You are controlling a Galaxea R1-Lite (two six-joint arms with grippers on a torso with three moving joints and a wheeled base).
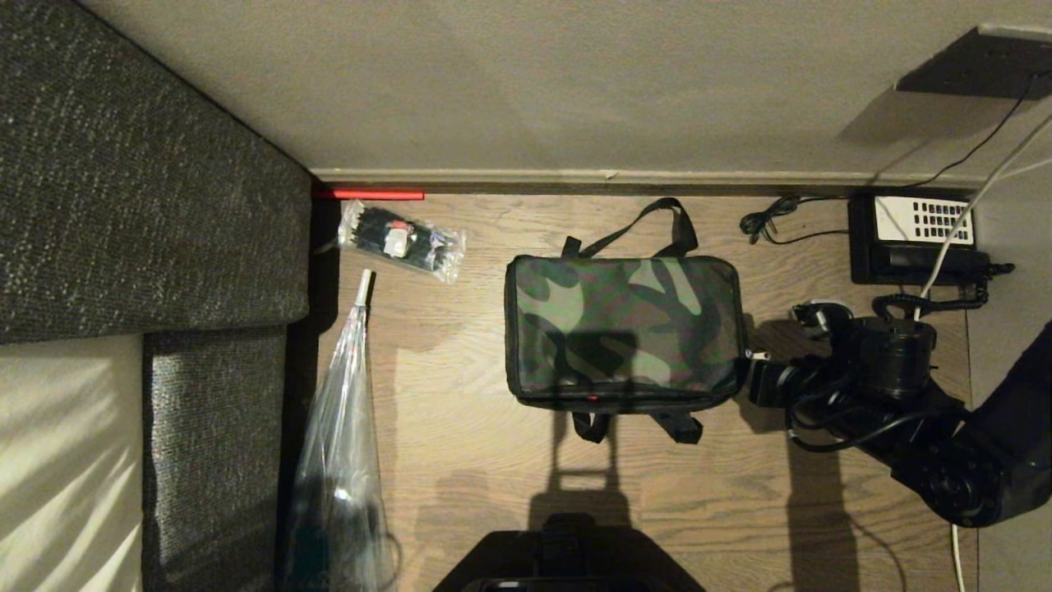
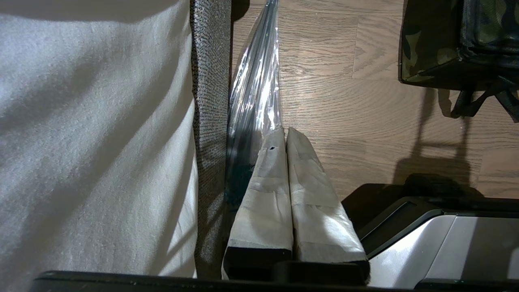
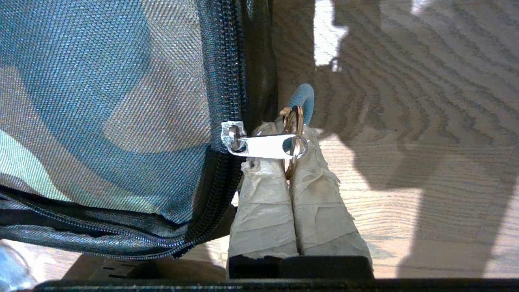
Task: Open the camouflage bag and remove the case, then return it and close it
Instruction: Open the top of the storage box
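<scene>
While the left gripper (image 2: 286, 136) hangs parked with its taped fingers together beside the grey sofa (image 2: 209, 101), the right gripper (image 3: 290, 134) reaches in level from the right, fingers pinched on the brass ring (image 3: 292, 140) of the silver zipper pull (image 3: 261, 146). That pull sits at the right near corner of the boxy green-brown-black camouflage bag (image 1: 620, 329), apparently zipped shut, on the wooden floor (image 1: 460, 444).

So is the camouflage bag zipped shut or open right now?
Mostly shut: the camouflage bag lies flat with its lid down. The right gripper is clamped on the zipper pull's ring at the bag's corner.
</scene>
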